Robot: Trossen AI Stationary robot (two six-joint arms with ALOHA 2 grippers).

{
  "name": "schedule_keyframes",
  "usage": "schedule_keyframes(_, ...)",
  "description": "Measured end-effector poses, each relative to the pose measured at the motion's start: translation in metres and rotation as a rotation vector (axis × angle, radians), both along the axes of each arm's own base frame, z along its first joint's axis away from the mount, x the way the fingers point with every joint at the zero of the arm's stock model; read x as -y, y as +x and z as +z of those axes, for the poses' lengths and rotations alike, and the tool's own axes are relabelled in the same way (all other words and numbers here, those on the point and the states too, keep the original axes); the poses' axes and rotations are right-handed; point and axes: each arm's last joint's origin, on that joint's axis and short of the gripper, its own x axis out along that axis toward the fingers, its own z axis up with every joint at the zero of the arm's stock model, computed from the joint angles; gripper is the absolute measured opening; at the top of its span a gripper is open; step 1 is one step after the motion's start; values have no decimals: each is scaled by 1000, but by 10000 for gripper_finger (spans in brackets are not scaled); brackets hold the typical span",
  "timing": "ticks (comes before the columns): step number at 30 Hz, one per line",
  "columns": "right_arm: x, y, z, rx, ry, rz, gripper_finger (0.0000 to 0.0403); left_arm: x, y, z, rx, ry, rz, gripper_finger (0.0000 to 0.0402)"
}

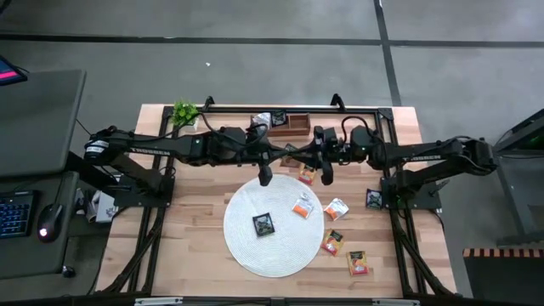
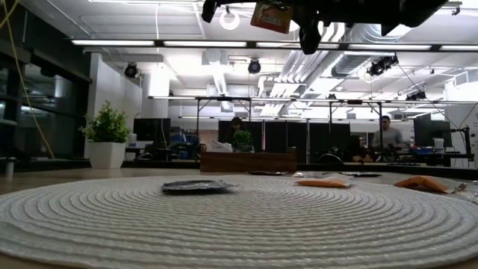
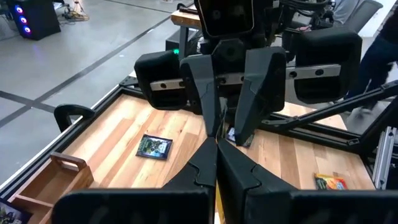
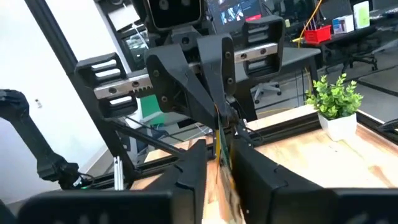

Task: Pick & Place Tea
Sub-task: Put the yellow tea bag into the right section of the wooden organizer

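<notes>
With the red-orange tea sachet (image 2: pixel 271 16) raised above the table's far-centre between both arms, I judge this a handover: I keep the left gripper (image 1: pixel 264 177) clamped shut until the right gripper (image 1: pixel 325 176), closing on it, holds firm.
</notes>
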Motion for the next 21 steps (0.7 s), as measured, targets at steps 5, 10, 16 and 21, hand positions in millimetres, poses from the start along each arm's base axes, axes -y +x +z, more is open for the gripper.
schedule_keyframes(5, 0, 0, 0, 2, -25, -3, 9, 0, 0, 0, -2, 0, 0, 0)
schedule_keyframes(10, 0, 0, 0, 1, -26, -15, 4, 0, 0, 0, -4, 0, 1, 0)
schedule_keyframes(16, 2, 0, 0, 1, -26, -54, 2, 0, 0, 0, -4, 3, 7, 3)
schedule_keyframes(21, 2, 0, 0, 1, -26, -59, 1, 0, 0, -2, -25, 35, -2, 42)
